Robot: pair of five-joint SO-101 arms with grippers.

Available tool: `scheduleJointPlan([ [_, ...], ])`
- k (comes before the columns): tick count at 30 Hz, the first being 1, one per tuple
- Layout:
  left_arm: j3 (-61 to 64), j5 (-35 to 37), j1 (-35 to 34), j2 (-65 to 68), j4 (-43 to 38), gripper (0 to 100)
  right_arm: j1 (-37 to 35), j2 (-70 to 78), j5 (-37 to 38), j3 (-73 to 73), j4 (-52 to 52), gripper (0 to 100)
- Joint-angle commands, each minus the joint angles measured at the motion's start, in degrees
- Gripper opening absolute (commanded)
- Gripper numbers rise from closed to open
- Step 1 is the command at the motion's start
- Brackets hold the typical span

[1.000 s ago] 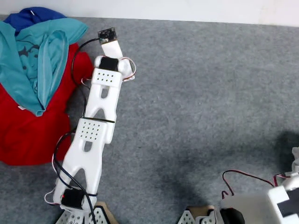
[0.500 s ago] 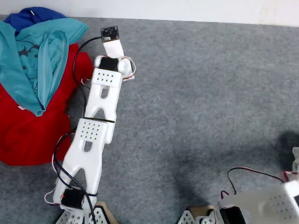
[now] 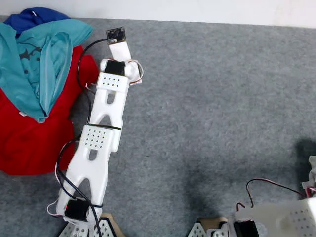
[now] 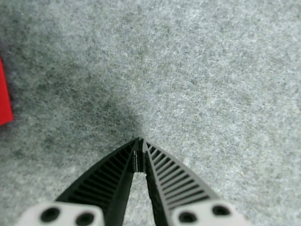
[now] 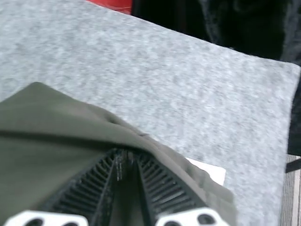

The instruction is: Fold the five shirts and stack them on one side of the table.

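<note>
Though nothing on the grey felt table looks folded, I'd say you're already under way with this one.

High view first. The loose teal cotton shirt is flopped over the crumpled red shirt. A bunched dark blue shirt peeks out behind them. It's all one messy heap, none of it folded or stacked. The white left arm is stretched out with its wrist just beside the red shirt's edge. The white right arm sits tucked at the near corner, well apart from the heap.

Left wrist view: your left gripper is pinched closed on nothing, tips touching each other, hanging over bare felt. The edge of the red shirt sits off to one side of the tips, near but not touching.

Right wrist view: the right gripper is clamped on a soft olive-green shirt. The cloth drapes over both fingers and wrinkles up right at the tips. A small white tag pokes out from under the cloth edge, just beside the gripper, with open felt beyond the tips.

So I can count four shirts across the views, and my guess is every one needs folding. The olive one looks thin and limp, so I'd expect it to sag and bunch rather than lie flat. You're setting it down at the right side now, just about to let go of it.
</note>
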Motion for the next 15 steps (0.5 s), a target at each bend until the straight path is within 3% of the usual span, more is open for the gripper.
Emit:
scheduleJointPlan([
  [1, -1.63, -0.53, 1.01, -0.84, -0.79, 1, 1.8, -0.75, -0.18, -3.12, -1.27, 1.9],
  [9, -1.63, -0.53, 1.01, -0.84, -0.79, 1, 1.1, -1.36, -0.53, -3.3, -0.48, 1.9],
  [12, -1.63, -0.53, 1.01, -0.84, -0.79, 1, -1.27, -1.54, -2.81, -6.46, 6.46, 3.2],
  [15, -1.63, -0.53, 1.01, -0.84, -0.79, 1, -4.7, -1.36, -5.27, -12.97, 20.35, 11.7],
])
